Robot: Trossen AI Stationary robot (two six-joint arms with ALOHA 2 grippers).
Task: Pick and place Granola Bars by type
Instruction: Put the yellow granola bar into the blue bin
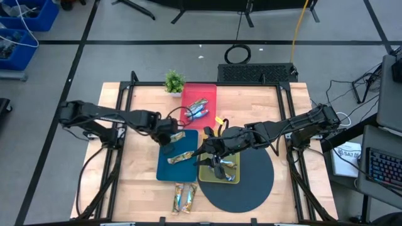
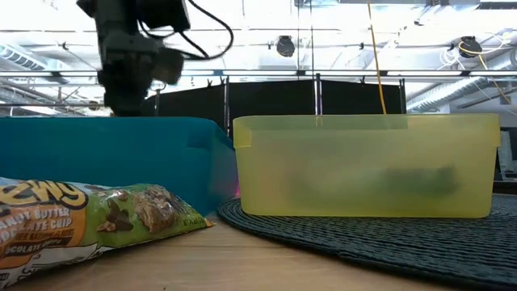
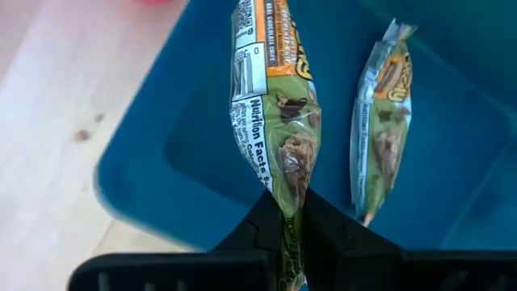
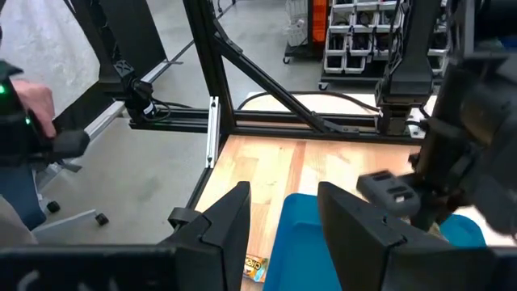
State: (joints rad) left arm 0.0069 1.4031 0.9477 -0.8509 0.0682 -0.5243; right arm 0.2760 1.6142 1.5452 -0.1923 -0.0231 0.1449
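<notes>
My left gripper (image 3: 292,222) is shut on a green-and-orange granola bar (image 3: 275,105), over the far left corner of the blue tray (image 1: 164,164). A second bar of the same kind (image 3: 381,121) lies flat on that tray's floor. Silvery-blue bars (image 1: 198,110) lie in the red tray (image 1: 208,91). Two more bars (image 1: 185,196) rest on the wood near the table's near edge, one of them close in the low view (image 2: 89,220). My right gripper (image 4: 283,222) is open and holds nothing. It hangs between the blue tray and the yellow tray (image 1: 233,179), pointing toward the table's left. My left gripper pinches the green-and-orange bar by one end of its wrapper (image 3: 291,190) between the two fingers. The bar runs straight on from the fingertips, in line with them, out over the blue tray's floor. I cannot tell whether its free end (image 3: 258,16) touches the tray.
The yellow tray (image 2: 363,166) sits on a dark round mat (image 1: 251,182) at the table's near right. A small green potted plant (image 1: 174,81) stands at the far edge beside the red tray. Bare wood lies to the left of the blue tray (image 1: 135,163).
</notes>
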